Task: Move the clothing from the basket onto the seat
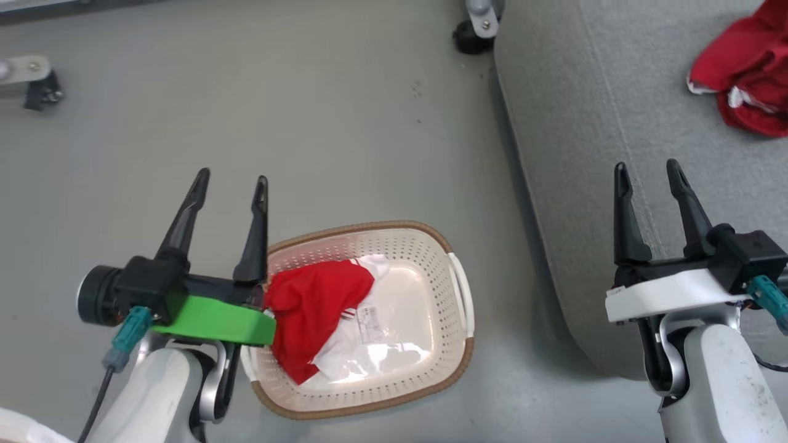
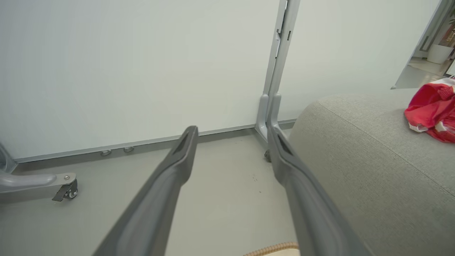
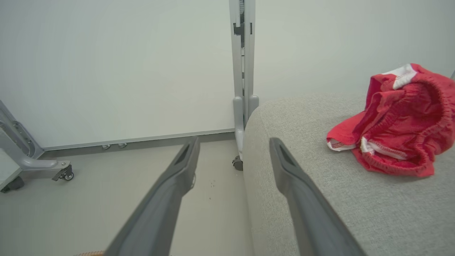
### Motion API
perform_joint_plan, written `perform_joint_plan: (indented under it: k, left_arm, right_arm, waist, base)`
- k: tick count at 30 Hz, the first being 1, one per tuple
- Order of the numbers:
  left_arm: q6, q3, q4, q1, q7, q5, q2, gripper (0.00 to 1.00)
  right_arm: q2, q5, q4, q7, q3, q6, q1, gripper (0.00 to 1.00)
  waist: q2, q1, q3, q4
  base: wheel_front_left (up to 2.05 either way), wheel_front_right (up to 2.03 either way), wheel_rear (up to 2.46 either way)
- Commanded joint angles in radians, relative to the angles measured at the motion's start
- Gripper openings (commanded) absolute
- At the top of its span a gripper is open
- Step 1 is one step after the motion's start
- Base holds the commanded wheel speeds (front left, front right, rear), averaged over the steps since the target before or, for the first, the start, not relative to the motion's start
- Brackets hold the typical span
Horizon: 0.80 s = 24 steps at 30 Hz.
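**A:** Where is the top (image 1: 314,307)?
**B:** Crumpled in the basket (image 1: 394,229), towards its left end; red with white panels; one edge lies over the paper label (image 1: 371,323) on the bottom. The basket stands on the grey floor (image 1: 277,92), just beside the seat (image 1: 585,123).
**A:** And the shorts (image 1: 748,74)?
**B:** Bunched on the seat, well apart from the basket; the elastic waist shows in the right wrist view.
**A:** The grippers?
**B:** The left gripper (image 1: 233,176) hovers at the basket's left end; its fingers are spread wide and point out over the floor, holding nothing. The right gripper (image 1: 646,165) hangs over the seat's edge; it is also spread wide and empty, well short of the shorts.
**A:** Beyond them?
**B:** A pale partition wall (image 3: 106,71); a grey post (image 3: 242,53) stands by the seat's corner.
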Motion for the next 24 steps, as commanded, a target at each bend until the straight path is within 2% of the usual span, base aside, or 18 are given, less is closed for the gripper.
perform_joint_plan:
  k: [1, 12, 24]
  left_arm:
    - [0.005, 0.024, 0.001, 0.031, -0.004, -0.003, -0.010, 1.00]
    - [-0.021, 0.187, 0.044, 0.169, -0.004, 0.027, -0.055, 1.00]
    - [-0.070, 0.222, 0.095, 0.267, -0.003, 0.065, -0.085, 1.00]
  right_arm:
    - [-0.004, -0.001, -0.021, 0.011, 0.003, 0.000, 0.024, 1.00]
    - [-0.004, -0.020, -0.134, 0.099, 0.020, 0.000, 0.128, 1.00]
    - [-0.003, 0.002, -0.173, 0.162, 0.036, 0.000, 0.232, 1.00]
  waist:
    - [0.0000, 0.0001, -0.064, 0.073]
    - [0.0000, 0.0001, -0.154, 0.150]
    - [0.0000, 0.0001, -0.259, 0.143]
  base:
    - [0.00, 0.00, 0.00]
    - [0.00, 0.00, 0.00]
    - [0.00, 0.00, 0.00]
